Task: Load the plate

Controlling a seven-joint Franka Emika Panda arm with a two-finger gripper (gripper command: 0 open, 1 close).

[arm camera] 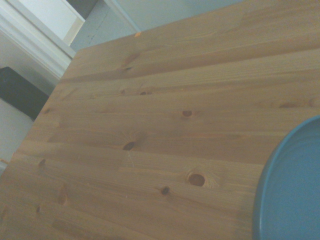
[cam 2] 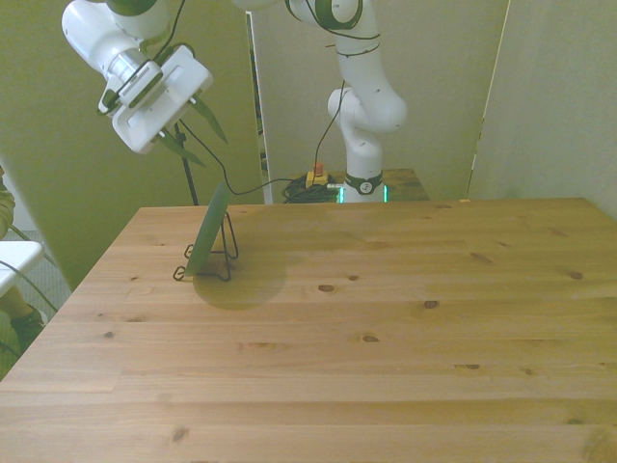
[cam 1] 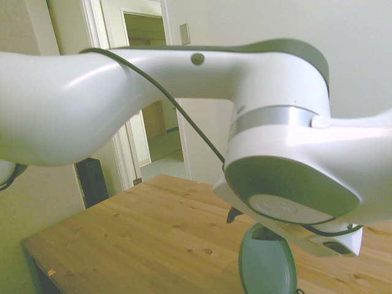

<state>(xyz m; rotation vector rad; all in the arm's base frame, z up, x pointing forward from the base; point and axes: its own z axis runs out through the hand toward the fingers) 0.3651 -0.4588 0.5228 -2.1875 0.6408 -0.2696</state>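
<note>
Plate (cam 2: pixel 209 231) seated on edge in the wire stand (cam 2: pixel 224 262), gripper (cam 2: pixel 193 130) raised clear above it.

The grey-green plate is held nearly upright, slightly tilted, in the thin black wire stand on the worktop (cam 2: pixel 386 318), near the far corner at the front view's left. In the side view the plate (cam 1: pixel 266 263) is partly covered by the arm (cam 1: pixel 122 98); in the wrist view only a curved section of its rim (arm camera: pixel 292 185) is seen. The gripper is suspended above the plate, well apart from it. The dark fingers (cam 2: pixel 210 118) are seen spread apart, with nothing held between them.
</note>
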